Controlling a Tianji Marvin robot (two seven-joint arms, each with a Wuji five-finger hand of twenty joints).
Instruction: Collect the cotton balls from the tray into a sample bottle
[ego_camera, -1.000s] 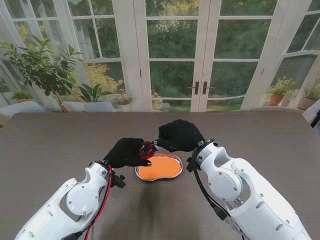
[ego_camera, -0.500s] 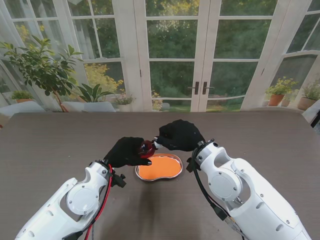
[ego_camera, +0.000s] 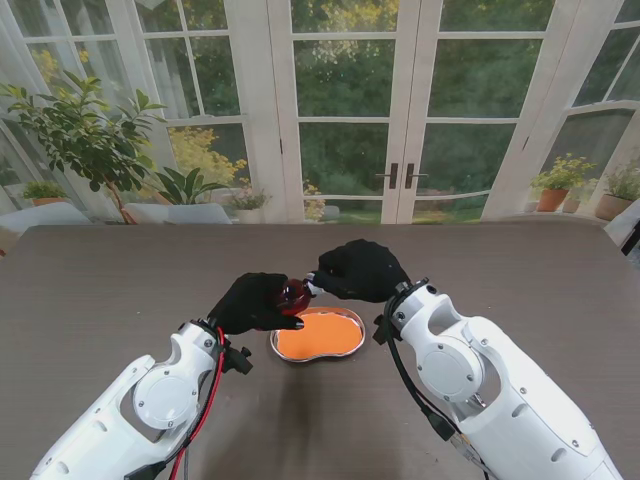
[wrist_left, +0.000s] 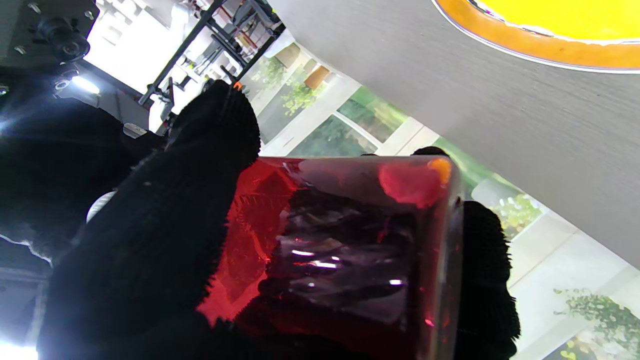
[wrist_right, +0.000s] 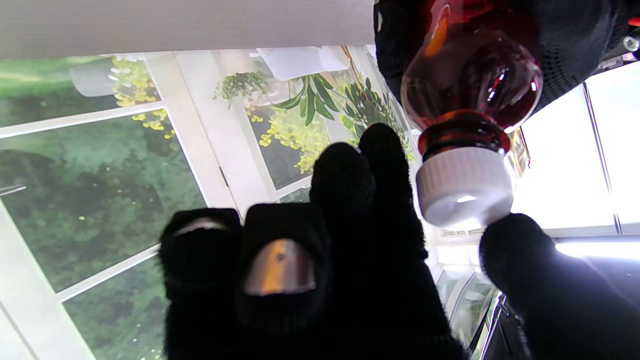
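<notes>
Stand view, frame centre: black-gloved left hand (ego_camera: 254, 303) grips the dark red glass bottle (ego_camera: 293, 297); black-gloved right hand's (ego_camera: 358, 270) fingers (wrist_right: 382, 165) curl beside its white screw cap (wrist_right: 462, 185), grip unclear.

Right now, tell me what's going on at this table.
The left hand holds a dark red sample bottle above the table, beside the orange-lined kidney tray. The right hand is at the bottle's white cap, thumb and fingers on either side of it. The cap is on the bottle. I cannot make out any cotton balls in the tray.
</notes>
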